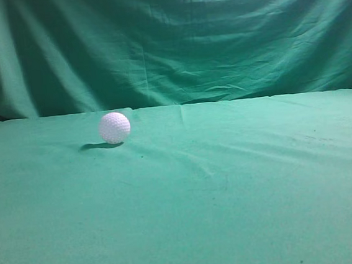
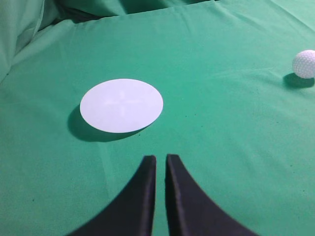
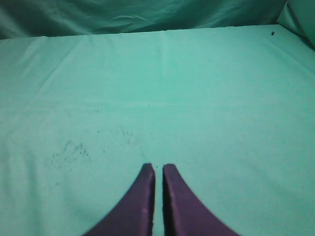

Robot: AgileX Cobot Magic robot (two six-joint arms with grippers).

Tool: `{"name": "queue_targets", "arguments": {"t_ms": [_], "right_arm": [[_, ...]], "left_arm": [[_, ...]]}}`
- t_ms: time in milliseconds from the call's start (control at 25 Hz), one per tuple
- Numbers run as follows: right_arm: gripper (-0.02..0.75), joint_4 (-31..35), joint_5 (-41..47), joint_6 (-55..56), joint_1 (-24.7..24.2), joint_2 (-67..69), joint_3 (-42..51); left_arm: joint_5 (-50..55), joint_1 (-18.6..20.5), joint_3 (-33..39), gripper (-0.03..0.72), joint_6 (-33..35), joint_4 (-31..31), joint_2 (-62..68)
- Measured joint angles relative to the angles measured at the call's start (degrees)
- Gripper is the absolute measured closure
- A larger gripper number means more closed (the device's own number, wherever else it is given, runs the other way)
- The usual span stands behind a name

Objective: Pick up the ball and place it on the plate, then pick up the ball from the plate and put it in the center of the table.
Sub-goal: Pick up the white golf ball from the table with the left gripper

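Exterior view: the ball [image 1: 114,127] is sitting on the table [image 1: 232,195], left of centre and toward the far edge, casting a small dark shadow to its left. It is showing as white with a faint lilac tint, and its surface is carrying a regular pattern of dimples. Being round, it is presenting no long axis and no pointing direction. Nothing is touching it. Behind the table a curtain [image 1: 173,38] is hanging in folds. Neither arm is appearing in this view.

Left wrist view: the left gripper [image 2: 161,158] is hanging above the cloth with its two dark fingers [image 2: 142,196] drawn almost together, only a narrow slit separating the tips, and nothing lying between them. A plate [image 2: 121,105], flat, round and white, is lying on the table ahead of the tips and slightly to the left, apart from them. The ball [image 2: 304,63] is resting at the right edge of this view, well apart from both the plate and the gripper.

Right wrist view: the right gripper [image 3: 158,167] is likewise nearly closed, a thin gap showing between its fingers [image 3: 138,206], and it is holding nothing. Only cloth, with faint dark specks [image 3: 69,150] to the left, is lying before it.
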Motion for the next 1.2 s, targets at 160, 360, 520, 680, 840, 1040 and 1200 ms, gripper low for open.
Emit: {"name": "queue_targets", "arguments": {"t_ms": [160, 360, 520, 680, 840, 1040, 1200], "right_arm": [[0.688, 0.0, 0.0, 0.0, 0.0, 0.0, 0.0], [0.688, 0.0, 0.0, 0.0, 0.0, 0.0, 0.0], [0.688, 0.0, 0.0, 0.0, 0.0, 0.0, 0.0], [0.688, 0.0, 0.0, 0.0, 0.0, 0.0, 0.0], [0.688, 0.0, 0.0, 0.0, 0.0, 0.0, 0.0], [0.688, 0.0, 0.0, 0.0, 0.0, 0.0, 0.0], [0.688, 0.0, 0.0, 0.0, 0.0, 0.0, 0.0]], "left_arm": [[0.0, 0.0, 0.0, 0.639, 0.0, 0.0, 0.0], [0.0, 0.0, 0.0, 0.639, 0.0, 0.0, 0.0], [0.0, 0.0, 0.0, 0.639, 0.0, 0.0, 0.0], [0.0, 0.0, 0.0, 0.639, 0.0, 0.0, 0.0], [0.0, 0.0, 0.0, 0.639, 0.0, 0.0, 0.0], [-3.3, 0.0, 0.0, 0.639, -0.6, -3.3, 0.0], [-14.6, 0.0, 0.0, 0.639, -1.1, -9.8, 0.0]]}}
